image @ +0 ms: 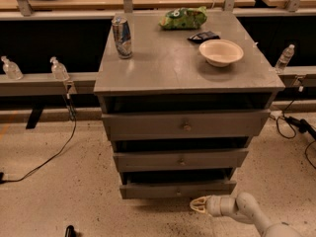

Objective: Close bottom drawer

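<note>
Gripper [198, 205] low, before bottom drawer [177, 189].

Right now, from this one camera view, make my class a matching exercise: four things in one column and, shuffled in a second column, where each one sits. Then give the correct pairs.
Column 1
1. can
2. bowl
3. bottom drawer
4. gripper

Column 2
A. down near the floor, in front of the cabinet's base, right of centre
B. left side of the cabinet top
C. lowest of three, with a dark gap above its front panel
D. right side of the cabinet top

Pairs: 1-B, 2-D, 3-C, 4-A
</note>
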Controlling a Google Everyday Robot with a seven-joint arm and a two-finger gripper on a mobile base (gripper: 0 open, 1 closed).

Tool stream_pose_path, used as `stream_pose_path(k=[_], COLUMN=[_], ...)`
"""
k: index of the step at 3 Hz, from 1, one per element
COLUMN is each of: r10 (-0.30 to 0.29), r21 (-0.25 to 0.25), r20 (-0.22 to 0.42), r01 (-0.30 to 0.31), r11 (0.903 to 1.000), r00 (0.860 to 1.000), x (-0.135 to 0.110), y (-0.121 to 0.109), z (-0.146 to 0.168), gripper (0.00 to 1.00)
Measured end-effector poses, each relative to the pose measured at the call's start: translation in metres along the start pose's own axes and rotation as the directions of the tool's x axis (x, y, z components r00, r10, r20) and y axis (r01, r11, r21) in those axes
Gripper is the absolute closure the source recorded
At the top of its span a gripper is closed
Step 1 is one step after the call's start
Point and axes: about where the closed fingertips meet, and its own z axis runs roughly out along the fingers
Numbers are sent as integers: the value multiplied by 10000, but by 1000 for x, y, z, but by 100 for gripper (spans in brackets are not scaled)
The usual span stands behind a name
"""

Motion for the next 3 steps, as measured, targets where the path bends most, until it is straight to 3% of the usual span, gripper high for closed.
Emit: stream_pose_path(k=[1, 2, 3], r10=[-98, 234, 309], r21=[-210, -253, -138], r20=[-51, -144, -194], r01=[97, -237, -311], r11=[9997, 9994, 9994], r00=[9999, 9996, 9993], x=[-5, 3, 6], y=[-29, -55, -65], z=[5, 13, 13], gripper=[100, 100, 100])
